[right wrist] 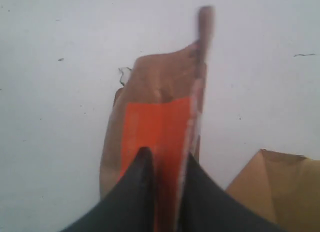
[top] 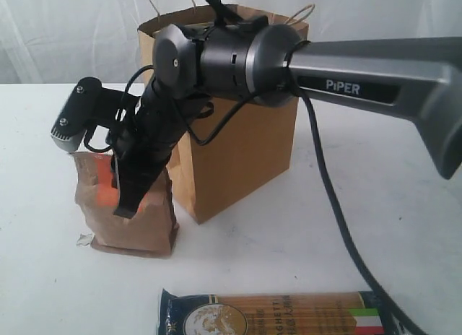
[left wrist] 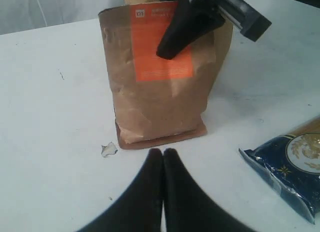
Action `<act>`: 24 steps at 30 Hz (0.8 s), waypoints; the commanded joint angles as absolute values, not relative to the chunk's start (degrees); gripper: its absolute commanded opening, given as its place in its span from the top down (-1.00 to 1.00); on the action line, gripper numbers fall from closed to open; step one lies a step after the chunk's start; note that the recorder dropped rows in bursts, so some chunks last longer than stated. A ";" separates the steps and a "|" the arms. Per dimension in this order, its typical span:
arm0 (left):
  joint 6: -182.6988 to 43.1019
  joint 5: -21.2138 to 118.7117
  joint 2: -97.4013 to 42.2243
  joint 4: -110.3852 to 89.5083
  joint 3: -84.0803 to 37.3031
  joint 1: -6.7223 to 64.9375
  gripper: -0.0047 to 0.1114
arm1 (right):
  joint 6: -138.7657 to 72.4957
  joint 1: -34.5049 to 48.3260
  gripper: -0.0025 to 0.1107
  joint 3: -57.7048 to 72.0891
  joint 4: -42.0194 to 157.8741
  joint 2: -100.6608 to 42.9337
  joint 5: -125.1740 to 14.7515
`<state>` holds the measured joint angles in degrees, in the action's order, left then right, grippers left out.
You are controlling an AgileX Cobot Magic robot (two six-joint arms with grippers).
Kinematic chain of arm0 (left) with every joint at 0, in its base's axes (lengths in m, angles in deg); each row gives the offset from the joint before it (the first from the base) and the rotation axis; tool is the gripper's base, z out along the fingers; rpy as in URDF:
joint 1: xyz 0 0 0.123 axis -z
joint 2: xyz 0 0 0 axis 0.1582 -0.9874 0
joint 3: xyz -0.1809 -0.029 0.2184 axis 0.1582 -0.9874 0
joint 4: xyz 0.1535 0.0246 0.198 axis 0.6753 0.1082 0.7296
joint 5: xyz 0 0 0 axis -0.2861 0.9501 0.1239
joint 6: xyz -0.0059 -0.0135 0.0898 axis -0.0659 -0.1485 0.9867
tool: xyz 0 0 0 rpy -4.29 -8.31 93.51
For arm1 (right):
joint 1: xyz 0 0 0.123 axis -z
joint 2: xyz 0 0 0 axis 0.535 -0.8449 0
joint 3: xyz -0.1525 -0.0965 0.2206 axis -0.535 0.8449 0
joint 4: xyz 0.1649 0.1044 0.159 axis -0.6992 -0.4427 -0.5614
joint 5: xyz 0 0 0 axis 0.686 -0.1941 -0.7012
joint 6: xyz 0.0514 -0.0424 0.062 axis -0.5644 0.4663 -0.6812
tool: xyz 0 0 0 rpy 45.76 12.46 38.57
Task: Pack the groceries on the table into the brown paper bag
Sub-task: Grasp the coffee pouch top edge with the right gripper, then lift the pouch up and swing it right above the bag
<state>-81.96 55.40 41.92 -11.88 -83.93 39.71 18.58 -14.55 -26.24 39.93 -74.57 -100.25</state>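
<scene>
The kraft pouch with orange label stands upright on the table, just left of the tall brown paper bag. My right gripper reaches across from the right and is closing on the pouch at its top, one finger on each face. One right finger lies over the orange label in the left wrist view. My left gripper is shut on nothing, high over the table in front of the pouch. The long spaghetti pack lies at the front edge. The other groceries are out of view.
A small white scrap lies by the pouch's base. The spaghetti pack's dark blue end is off to one side of my left gripper. The paper bag rises right behind the pouch. The right arm's cable hangs down over the table.
</scene>
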 commanded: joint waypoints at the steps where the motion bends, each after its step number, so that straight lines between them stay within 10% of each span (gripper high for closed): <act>1: -81.96 55.45 42.22 -12.17 -84.08 39.45 0.92 | 13.54 -14.40 0.96 -26.66 40.02 -73.07 -103.42; 24: -81.96 55.45 42.22 -12.17 -84.08 39.45 0.92 | 6.88 -16.51 0.96 -12.93 39.92 -45.79 -115.66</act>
<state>-81.96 55.40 41.92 -11.88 -83.93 39.71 7.24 -16.34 -17.71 40.26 -50.47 -116.99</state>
